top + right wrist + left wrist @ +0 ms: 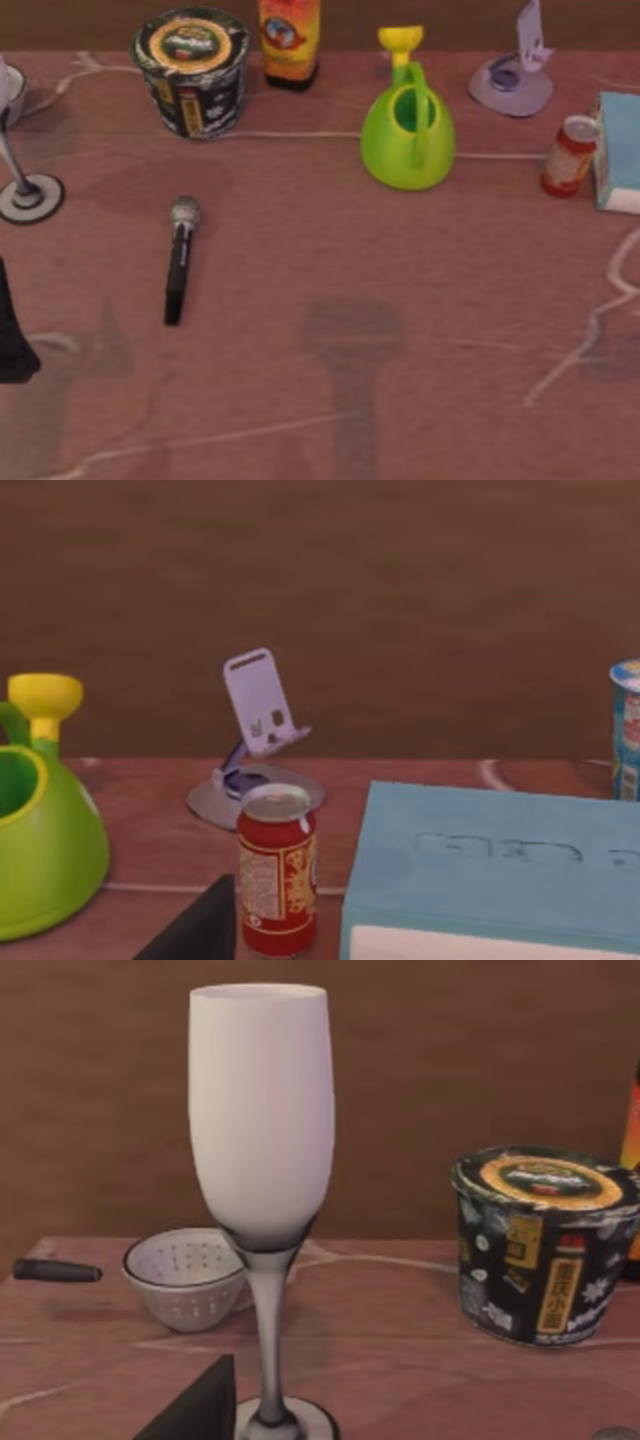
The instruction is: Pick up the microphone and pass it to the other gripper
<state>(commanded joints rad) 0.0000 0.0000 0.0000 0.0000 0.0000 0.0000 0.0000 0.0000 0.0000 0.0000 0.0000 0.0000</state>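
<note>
Since nothing gripped it, the slim black microphone with its silver mesh head (179,258) lay flat on the reddish-brown table (420,300), left of centre, head toward the far noodle cup (192,70); the left gripper (14,335) sat at the left edge, its jaws unreadable, the right gripper unseen from above.

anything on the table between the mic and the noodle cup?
No. In the top view, the stretch from the microphone head up to the noodle cup is bare table.
</note>
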